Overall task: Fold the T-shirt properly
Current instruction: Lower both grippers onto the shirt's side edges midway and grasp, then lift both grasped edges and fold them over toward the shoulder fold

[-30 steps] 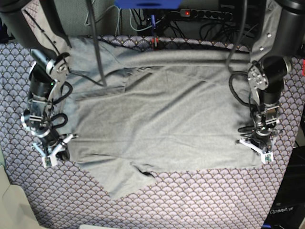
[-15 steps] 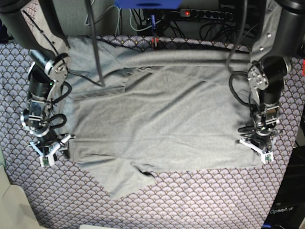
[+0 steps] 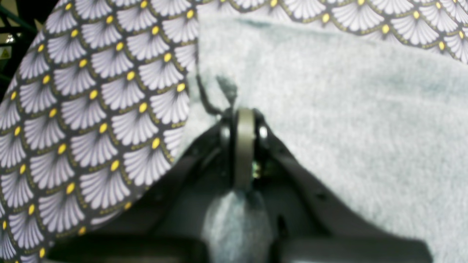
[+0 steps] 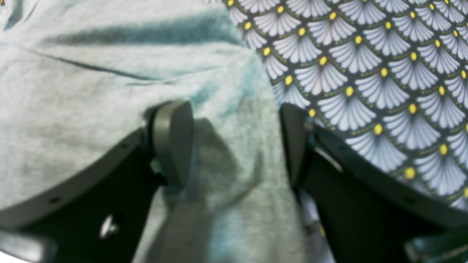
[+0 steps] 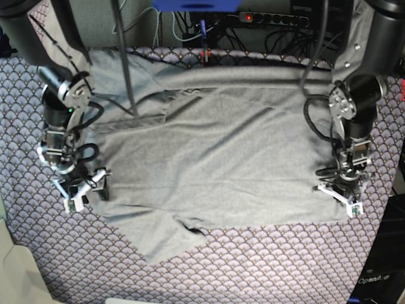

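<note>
The light grey T-shirt lies spread flat across the table, one sleeve pointing toward the front edge. In the base view my left gripper sits at the shirt's right edge. The left wrist view shows that gripper shut on the T-shirt, with the fabric bunched at its tips. My right gripper is at the shirt's left edge. Seen from the right wrist, it stands open, and the edge of the T-shirt lies loose between the two fingers.
A purple scallop-patterned tablecloth covers the table around the shirt. Cables and a power strip run along the back edge. A dark box stands off the front right corner.
My right gripper has opened and shifted away from the front edge and in onto the shirt's left edge. The left arm has not moved.
</note>
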Action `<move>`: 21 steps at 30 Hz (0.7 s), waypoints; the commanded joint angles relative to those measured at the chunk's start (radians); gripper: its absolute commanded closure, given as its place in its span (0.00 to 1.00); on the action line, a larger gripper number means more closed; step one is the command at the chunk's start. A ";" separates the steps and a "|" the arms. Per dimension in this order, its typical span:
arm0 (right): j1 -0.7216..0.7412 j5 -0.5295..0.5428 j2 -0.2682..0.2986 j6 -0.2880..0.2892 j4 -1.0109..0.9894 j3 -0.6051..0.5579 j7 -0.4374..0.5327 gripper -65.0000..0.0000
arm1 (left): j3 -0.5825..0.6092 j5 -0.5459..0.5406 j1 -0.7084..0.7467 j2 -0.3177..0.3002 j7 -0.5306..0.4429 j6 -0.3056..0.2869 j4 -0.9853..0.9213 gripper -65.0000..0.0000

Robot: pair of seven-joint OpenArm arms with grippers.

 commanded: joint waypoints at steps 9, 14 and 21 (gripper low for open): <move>0.033 0.003 0.015 -0.005 0.017 -0.001 0.005 0.46 | 0.001 0.005 -0.023 -0.012 0.019 0.006 0.011 1.00; 0.029 0.001 0.015 -0.005 0.017 -0.001 0.005 0.78 | 0.001 0.005 -0.023 -0.012 0.019 0.006 0.011 1.00; 0.027 0.003 0.032 -0.005 0.027 0.006 0.054 1.00 | 0.001 0.005 -0.023 -0.012 0.019 0.000 0.011 1.00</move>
